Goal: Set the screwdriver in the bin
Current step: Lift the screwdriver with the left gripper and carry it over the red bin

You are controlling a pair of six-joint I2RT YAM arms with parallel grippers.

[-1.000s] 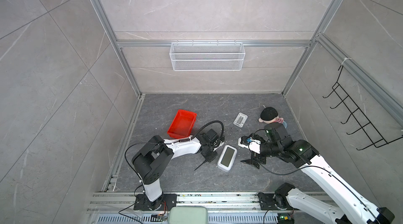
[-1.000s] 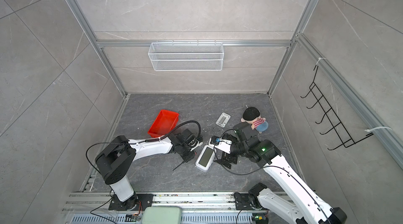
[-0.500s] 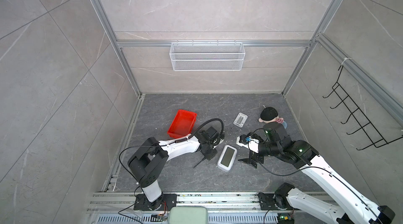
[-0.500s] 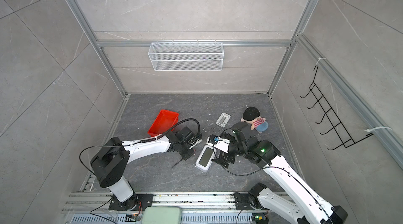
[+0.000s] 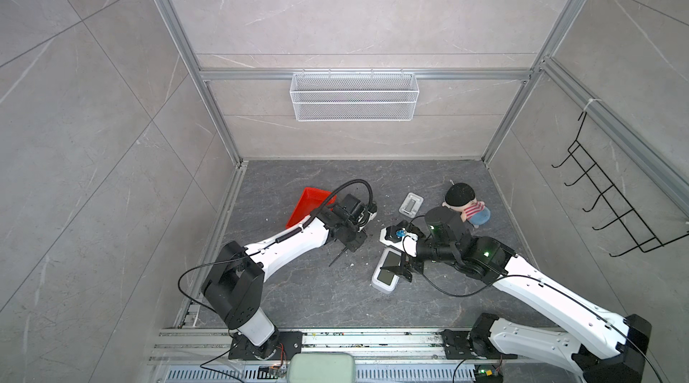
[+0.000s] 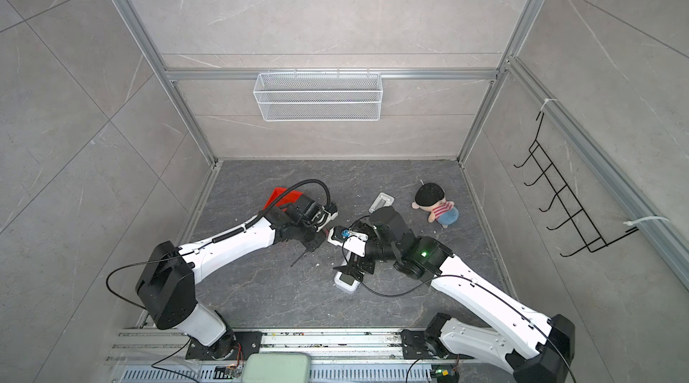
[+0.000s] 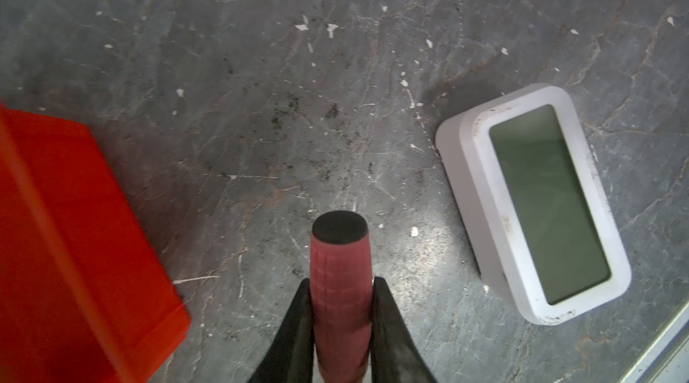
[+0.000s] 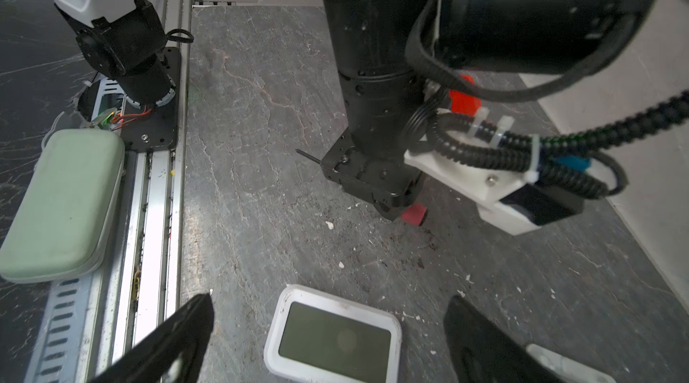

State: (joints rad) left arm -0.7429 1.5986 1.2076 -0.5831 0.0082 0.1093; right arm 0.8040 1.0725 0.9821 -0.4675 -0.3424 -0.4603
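Item: small slim screwdriver point(image 7: 341, 247) with ribbed red handle, black end cap and thin black shaft.

Location: carried low over the dark grey stone-look floor point(image 7: 261, 83), just near and right of the shallow rectangular red plastic bin point(image 7: 74, 232). Not yet over the bin's rim. Shaft seen in a top view point(image 5: 337, 259), pointing near-left and downward from under the wrist.

Hold: clenched at mid-handle between both black fingers point(image 7: 298, 310) of the left gripper point(image 7: 342, 282), end cap protruding past the tips.

Second pincer: right gripper point(image 8: 328, 300) spread wide and empty, poised over the white rectangular plastic clock point(image 8: 335, 336) with grey-green screen, right of the screwdriver.

Handling, as judged: light and rigid, not fragile. Ribbed handle probably grippy and the best place to take hold. Bare shaft too thin and smooth for a sure pinch. Round body likely to roll if dropped outside the walls. Best released low, laid along the bin's longer side.
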